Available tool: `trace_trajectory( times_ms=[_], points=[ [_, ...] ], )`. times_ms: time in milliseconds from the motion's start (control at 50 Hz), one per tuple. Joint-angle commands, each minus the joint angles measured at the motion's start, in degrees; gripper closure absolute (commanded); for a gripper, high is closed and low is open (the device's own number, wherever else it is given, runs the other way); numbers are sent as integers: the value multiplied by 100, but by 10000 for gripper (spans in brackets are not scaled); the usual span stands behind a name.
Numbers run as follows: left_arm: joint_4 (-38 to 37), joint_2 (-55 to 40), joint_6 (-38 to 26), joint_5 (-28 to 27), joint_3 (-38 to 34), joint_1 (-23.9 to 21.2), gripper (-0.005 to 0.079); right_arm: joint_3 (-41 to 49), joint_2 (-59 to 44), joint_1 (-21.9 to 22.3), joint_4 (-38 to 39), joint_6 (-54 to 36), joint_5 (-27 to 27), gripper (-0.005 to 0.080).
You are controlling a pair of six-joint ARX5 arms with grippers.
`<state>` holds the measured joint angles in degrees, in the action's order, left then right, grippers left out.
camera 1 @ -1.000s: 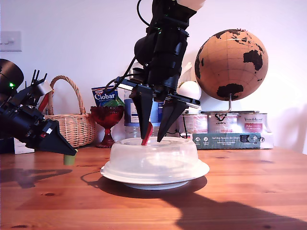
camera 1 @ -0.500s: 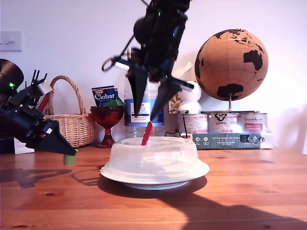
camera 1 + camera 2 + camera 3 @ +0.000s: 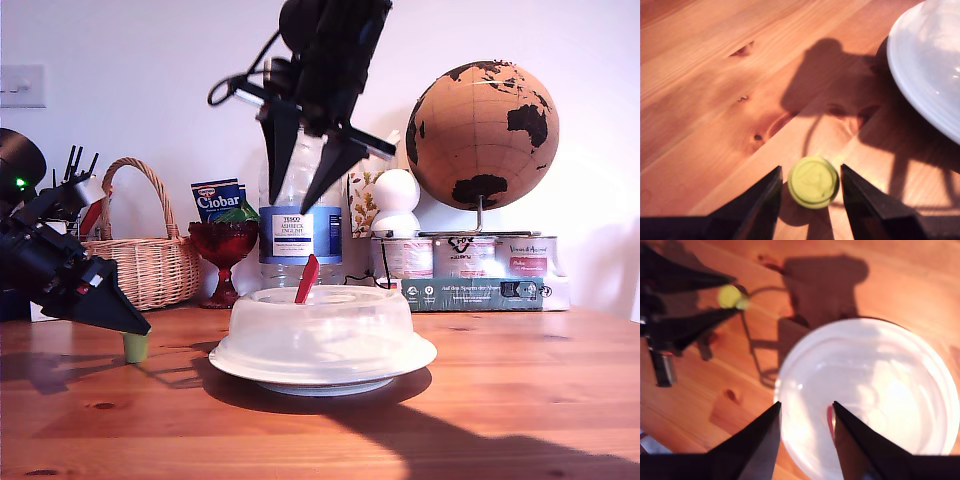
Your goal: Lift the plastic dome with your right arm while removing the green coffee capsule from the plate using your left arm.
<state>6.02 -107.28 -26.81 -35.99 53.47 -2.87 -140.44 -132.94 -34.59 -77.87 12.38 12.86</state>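
The plastic dome (image 3: 325, 335) rests over the white plate (image 3: 322, 386), its red tab (image 3: 306, 280) standing free. My second gripper (image 3: 305, 185) hangs open well above that tab, holding nothing; its wrist view looks down on the dome (image 3: 875, 395) between the fingers (image 3: 755, 445). At the exterior view's left the green coffee capsule (image 3: 135, 347) stands on the table. My first gripper (image 3: 811, 169) straddles the capsule (image 3: 813, 181), open, with a thin gap on each side. The capsule (image 3: 730, 296) also shows in the second wrist view.
Along the wall behind stand a wicker basket (image 3: 150, 260), a red glass goblet (image 3: 223, 250), a large water bottle (image 3: 295, 225), a cork globe (image 3: 483, 135) and tins (image 3: 465, 258). Bare wooden table (image 3: 500, 400) lies in front of the plate.
My second gripper has risen from around the red tab to well above the dome. My first gripper has lowered the capsule onto the table and eased its fingers off it.
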Motion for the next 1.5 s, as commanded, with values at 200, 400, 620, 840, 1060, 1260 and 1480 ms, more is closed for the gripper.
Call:
trace_trajectory(
  times_ms=[200, 400, 620, 840, 1060, 1260, 1480],
  points=[
    [503, 111, 450, -481, 15, 24, 397, -105, 129, -11, 0, 24, 24, 464],
    [531, 645, 529, -516, 15, 24, 413, -105, 136, 0, 0, -39, 4, 465],
    [361, 1327, 780, -516, 15, 24, 705, -105, 210, 103, 2, -203, -52, 628],
    [52, 1821, 1290, -472, 15, 24, 762, -105, 334, 138, 98, -352, -695, 763],
    [-197, 2199, 1390, -446, 15, 17, 762, -105, 640, 140, 387, -529, -949, 763],
    [-181, 2406, 1604, -452, 15, -24, 762, -105, 997, 140, 638, -651, -1209, 763],
    [-120, 2450, 1751, -555, 15, -203, 762, -105, 1375, 140, 870, -796, -1344, 763]
  ],
)
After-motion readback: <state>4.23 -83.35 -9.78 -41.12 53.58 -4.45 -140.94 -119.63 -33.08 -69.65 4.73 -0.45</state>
